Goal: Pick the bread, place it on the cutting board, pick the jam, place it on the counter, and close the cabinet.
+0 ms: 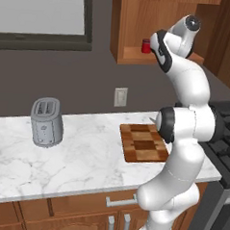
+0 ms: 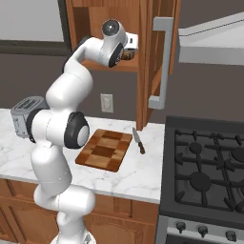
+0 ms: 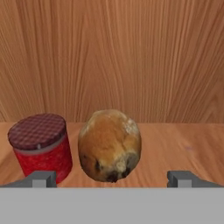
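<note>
Golden-brown bread (image 3: 110,145) sat on the cabinet (image 1: 134,26) shelf beside the jam (image 3: 40,146), the tool (image 3: 111,178) spread wide around it, not yet closed. Board (image 2: 105,149) lay bare on the tabletop (image 1: 80,158); every step remained.

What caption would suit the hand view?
Open gripper faces the bread beside the jam on the cabinet shelf.

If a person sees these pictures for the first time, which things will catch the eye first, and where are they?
First comes the white arm, reaching up from in front of the marble counter into the open wall cabinet. In the hand view, the golden-brown bread sits on the wooden shelf between the open end effector fingers, with the red jam beside it. Below, the checkered cutting board lies bare near a toaster.
</note>
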Controlling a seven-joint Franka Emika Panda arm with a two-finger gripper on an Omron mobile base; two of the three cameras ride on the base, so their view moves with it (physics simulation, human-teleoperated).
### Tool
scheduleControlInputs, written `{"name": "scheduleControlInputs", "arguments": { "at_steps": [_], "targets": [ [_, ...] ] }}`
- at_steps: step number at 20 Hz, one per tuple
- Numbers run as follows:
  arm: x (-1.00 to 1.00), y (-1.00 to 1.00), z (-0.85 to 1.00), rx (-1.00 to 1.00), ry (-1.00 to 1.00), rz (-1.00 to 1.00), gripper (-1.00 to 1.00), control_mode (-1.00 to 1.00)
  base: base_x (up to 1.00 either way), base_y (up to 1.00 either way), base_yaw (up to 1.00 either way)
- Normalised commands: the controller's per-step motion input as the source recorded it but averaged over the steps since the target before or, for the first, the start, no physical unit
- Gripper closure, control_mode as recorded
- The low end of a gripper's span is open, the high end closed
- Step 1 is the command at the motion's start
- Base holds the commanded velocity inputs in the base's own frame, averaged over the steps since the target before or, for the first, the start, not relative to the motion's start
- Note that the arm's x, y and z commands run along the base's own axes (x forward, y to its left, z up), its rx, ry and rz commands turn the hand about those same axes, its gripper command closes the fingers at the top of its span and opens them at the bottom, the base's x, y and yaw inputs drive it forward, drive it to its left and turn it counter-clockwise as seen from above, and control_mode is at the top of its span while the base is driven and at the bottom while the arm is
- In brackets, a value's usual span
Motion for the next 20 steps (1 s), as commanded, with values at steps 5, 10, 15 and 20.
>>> {"name": "scheduleControlInputs", "arguments": {
  "at_steps": [5, 10, 15, 20],
  "targets": [
    [0.04, 0.0, -0.06, 0.0, 0.0, 0.0, -1.0, -1.0, 0.0, 0.0, 0.0],
    [0.05, 0.0, -0.09, 0.0, 0.0, 0.0, -1.0, -1.0, 0.0, 0.0, 0.0],
    [0.08, 0.0, -0.05, 0.0, 0.0, 0.0, -1.0, -1.0, 0.0, 0.0, 0.0],
    [0.1, 0.0, -0.03, 0.0, 0.0, 0.0, -1.0, -1.0, 0.0, 0.0, 0.0]
  ]
}}
